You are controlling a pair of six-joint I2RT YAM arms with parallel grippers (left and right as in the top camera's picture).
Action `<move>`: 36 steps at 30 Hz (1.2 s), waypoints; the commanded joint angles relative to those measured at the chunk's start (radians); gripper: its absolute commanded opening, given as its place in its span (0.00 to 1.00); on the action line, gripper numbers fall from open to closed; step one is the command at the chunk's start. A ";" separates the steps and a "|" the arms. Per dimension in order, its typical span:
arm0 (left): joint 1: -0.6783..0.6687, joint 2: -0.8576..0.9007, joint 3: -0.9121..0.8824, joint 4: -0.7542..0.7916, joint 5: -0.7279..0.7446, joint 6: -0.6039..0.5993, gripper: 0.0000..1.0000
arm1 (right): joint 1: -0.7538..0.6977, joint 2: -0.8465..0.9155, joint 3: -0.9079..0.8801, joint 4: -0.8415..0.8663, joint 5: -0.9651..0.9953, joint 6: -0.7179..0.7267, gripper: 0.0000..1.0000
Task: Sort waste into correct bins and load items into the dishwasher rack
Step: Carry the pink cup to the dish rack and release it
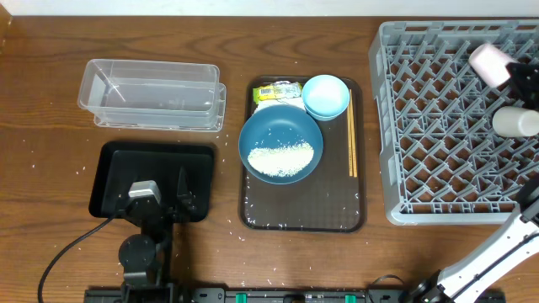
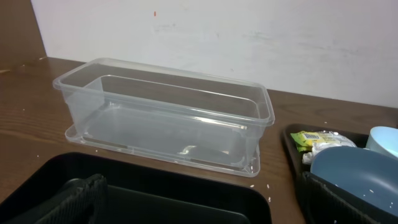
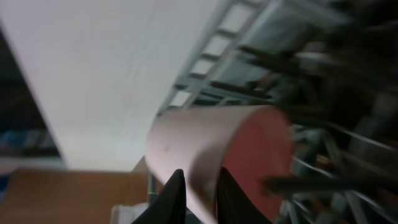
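My right gripper [image 3: 202, 194] is shut on the wall of the pink cup [image 3: 217, 149], one finger inside and one outside, over the grey dishwasher rack [image 1: 438, 126]. The pink cup [image 1: 490, 63] lies at the rack's far right, with a white cup [image 1: 514, 122] nearer. My left gripper [image 1: 160, 198] is open and empty over the black tray [image 1: 118, 172]. The dark-blue bowl [image 1: 282, 126] holds rice [image 1: 282, 158]. The light-blue cup [image 1: 326, 94], snack wrapper [image 1: 276, 90], napkin [image 1: 266, 106] and chopsticks [image 1: 351, 143] lie around it.
The bowl and the things round it sit on a brown serving tray [image 1: 303, 210]. The clear tub [image 1: 152, 93] stands behind the black tray, and it also shows in the left wrist view [image 2: 161, 112]. Loose rice grains [image 1: 232, 223] dot the table.
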State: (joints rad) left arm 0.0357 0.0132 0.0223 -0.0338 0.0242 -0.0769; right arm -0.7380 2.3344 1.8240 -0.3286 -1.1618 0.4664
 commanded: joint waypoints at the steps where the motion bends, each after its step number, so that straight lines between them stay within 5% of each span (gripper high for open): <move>1: 0.000 -0.002 -0.018 -0.037 -0.009 0.013 0.98 | -0.028 -0.107 -0.004 -0.054 0.136 -0.021 0.16; 7: 0.000 -0.002 -0.018 -0.037 -0.009 0.013 0.98 | -0.034 -0.259 -0.004 -0.118 0.253 -0.034 0.32; 19: 0.000 -0.002 -0.018 -0.037 -0.009 0.013 0.98 | 0.092 -0.431 -0.004 -0.327 0.617 -0.132 0.35; 22: 0.000 -0.002 -0.018 -0.037 -0.009 0.013 0.98 | 0.148 -0.432 -0.004 -0.471 0.823 -0.131 0.27; 25: 0.000 -0.002 -0.018 -0.036 -0.009 0.013 0.98 | 0.183 -0.432 -0.004 -0.601 0.999 -0.127 0.01; 36: 0.000 -0.002 -0.018 -0.037 -0.009 0.013 0.98 | 0.140 -0.432 -0.005 -0.790 1.188 -0.078 0.01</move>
State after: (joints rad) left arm 0.0357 0.0132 0.0223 -0.0338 0.0242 -0.0769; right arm -0.5762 1.9083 1.8164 -1.1160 -0.0532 0.3676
